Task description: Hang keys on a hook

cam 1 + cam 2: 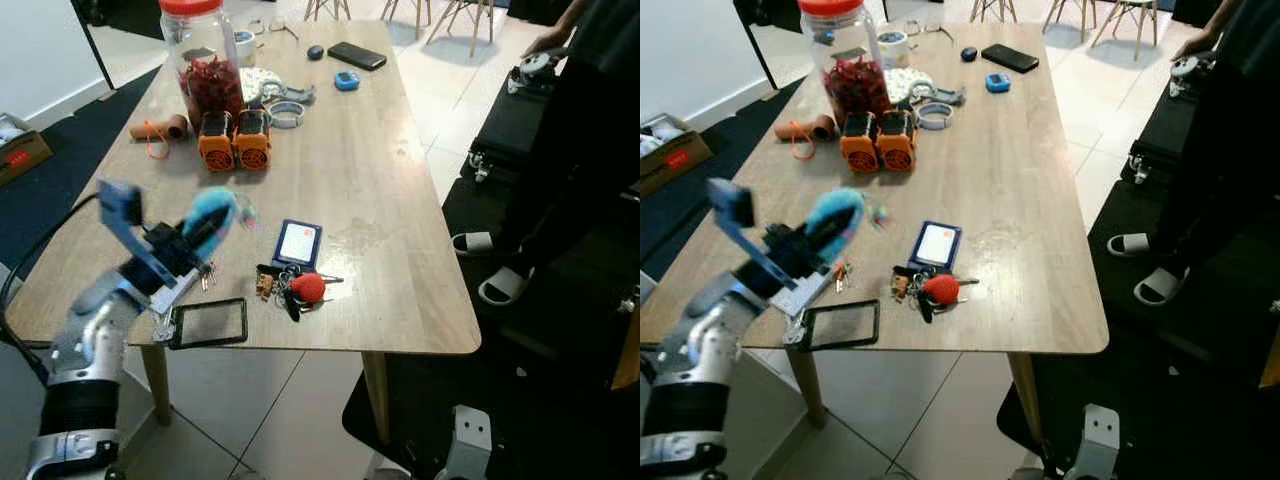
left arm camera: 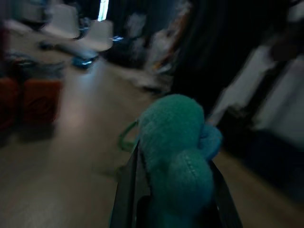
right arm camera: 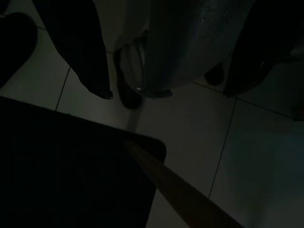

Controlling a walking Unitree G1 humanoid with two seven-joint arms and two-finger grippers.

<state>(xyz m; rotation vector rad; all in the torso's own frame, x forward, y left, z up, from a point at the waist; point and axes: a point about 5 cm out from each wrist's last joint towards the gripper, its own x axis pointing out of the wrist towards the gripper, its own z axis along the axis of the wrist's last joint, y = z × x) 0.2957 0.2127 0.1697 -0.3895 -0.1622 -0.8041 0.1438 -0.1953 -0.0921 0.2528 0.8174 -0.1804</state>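
My left gripper [image 1: 200,238] is raised over the table's front left part, shut on a fluffy blue plush keyring [image 1: 213,214]. Small keys [image 1: 207,276] lie under it, on the wood. In the left wrist view the teal plush [image 2: 178,154] is squeezed between the two black fingers [image 2: 124,190]. A second bunch of keys with a red ball [image 1: 300,288] lies on the table to the right of the gripper, near the front edge. My right gripper [image 3: 166,92] hangs idle over the tiled floor, its fingers apart with nothing between them.
On the wooden table [image 1: 380,190] lie a blue card holder [image 1: 298,243], a black frame [image 1: 208,323] at the front edge, two orange blocks [image 1: 235,140], a red-lidded jar [image 1: 203,60] and a phone [image 1: 357,55]. A person in dark clothes [image 1: 590,120] stands at the right.
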